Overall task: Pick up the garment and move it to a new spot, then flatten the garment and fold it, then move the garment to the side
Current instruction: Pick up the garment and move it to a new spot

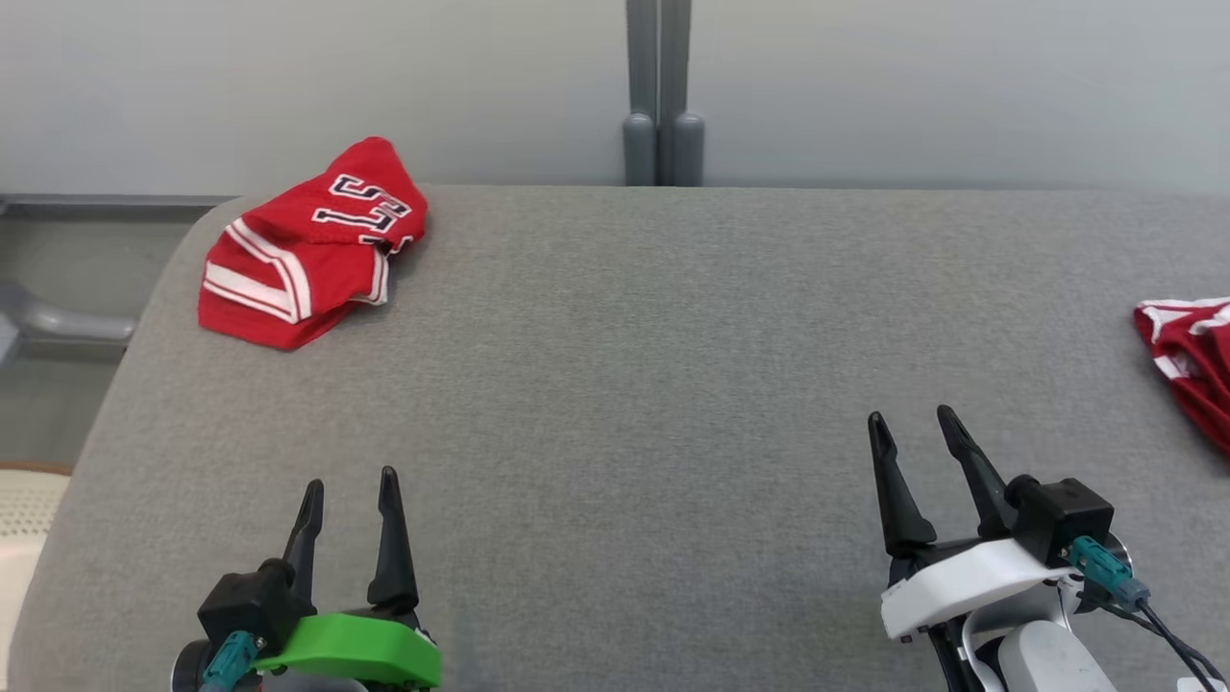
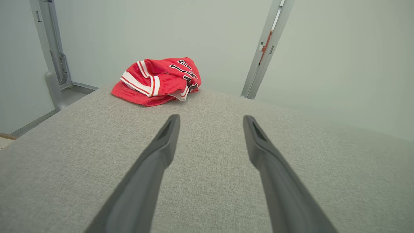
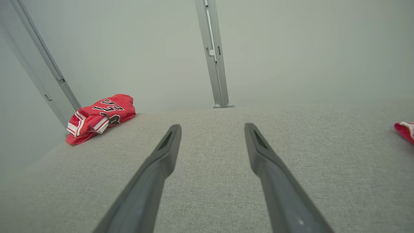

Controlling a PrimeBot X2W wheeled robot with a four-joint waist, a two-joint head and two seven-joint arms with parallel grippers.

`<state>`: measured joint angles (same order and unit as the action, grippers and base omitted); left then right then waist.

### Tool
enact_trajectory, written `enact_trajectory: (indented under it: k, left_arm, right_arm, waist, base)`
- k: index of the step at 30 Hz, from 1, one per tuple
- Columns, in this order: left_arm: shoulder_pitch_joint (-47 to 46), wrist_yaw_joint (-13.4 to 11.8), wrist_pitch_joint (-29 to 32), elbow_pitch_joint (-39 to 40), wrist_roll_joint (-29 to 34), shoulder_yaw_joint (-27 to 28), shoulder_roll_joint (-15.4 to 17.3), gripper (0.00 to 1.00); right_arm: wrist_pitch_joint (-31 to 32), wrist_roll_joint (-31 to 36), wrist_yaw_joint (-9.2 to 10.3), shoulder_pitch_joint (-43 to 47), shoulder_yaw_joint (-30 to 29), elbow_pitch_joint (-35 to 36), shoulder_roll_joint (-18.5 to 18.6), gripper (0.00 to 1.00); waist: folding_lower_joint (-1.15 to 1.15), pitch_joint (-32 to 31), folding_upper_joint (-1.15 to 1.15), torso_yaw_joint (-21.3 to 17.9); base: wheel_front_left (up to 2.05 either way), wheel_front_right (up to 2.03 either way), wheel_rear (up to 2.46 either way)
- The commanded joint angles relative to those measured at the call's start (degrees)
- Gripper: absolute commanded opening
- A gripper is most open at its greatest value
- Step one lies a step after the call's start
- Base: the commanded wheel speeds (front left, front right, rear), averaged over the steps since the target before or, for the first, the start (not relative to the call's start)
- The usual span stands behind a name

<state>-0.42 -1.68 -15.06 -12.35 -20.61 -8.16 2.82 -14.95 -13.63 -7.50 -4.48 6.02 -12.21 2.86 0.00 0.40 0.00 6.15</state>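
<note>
Left end effector (image 1: 350, 481) and right end effector (image 1: 911, 416): fully open, empty. Red garment (image 1: 307, 245) lies well apart.

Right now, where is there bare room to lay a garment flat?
Bare: the middle of the grey surface, between the red jersey far left and the second red garment at the right edge, ahead of left gripper and right gripper. Crowded: those edges.

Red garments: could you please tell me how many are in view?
2. A crumpled red jersey lies at the far left corner; a second red garment sits at the right edge, cut off by the frame; more may be hidden there.
</note>
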Motion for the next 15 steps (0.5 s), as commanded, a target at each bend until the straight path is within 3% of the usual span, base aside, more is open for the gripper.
enact_trajectory:
  k: [1,9,15]
  left_arm:
    - [-0.4,-0.2,-0.2,0.2,0.0,0.0,0.2,1.00]
    - [0.7,0.0,-0.2,0.6,0.7,0.5,0.2,1.00]
    - [2.2,0.0,-0.1,1.6,0.5,1.4,0.2,1.00]
  right_arm:
    - [0.0,0.2,0.02,0.6,0.0,0.5,0.1,1.00]
    - [0.0,-0.4,0.02,1.2,0.8,0.6,0.1,1.00]
    - [0.1,-0.8,0.02,-0.2,3.5,0.3,0.0,1.00]
  waist:
    - [0.00,-0.2,0.00,6.9]
    - [0.00,-1.0,0.00,19.4]
    - [0.00,-0.7,0.00,23.8]
  base:
    - [0.00,0.00,0.00]
    - [0.00,0.00,0.00]
    - [0.00,0.00,0.00]
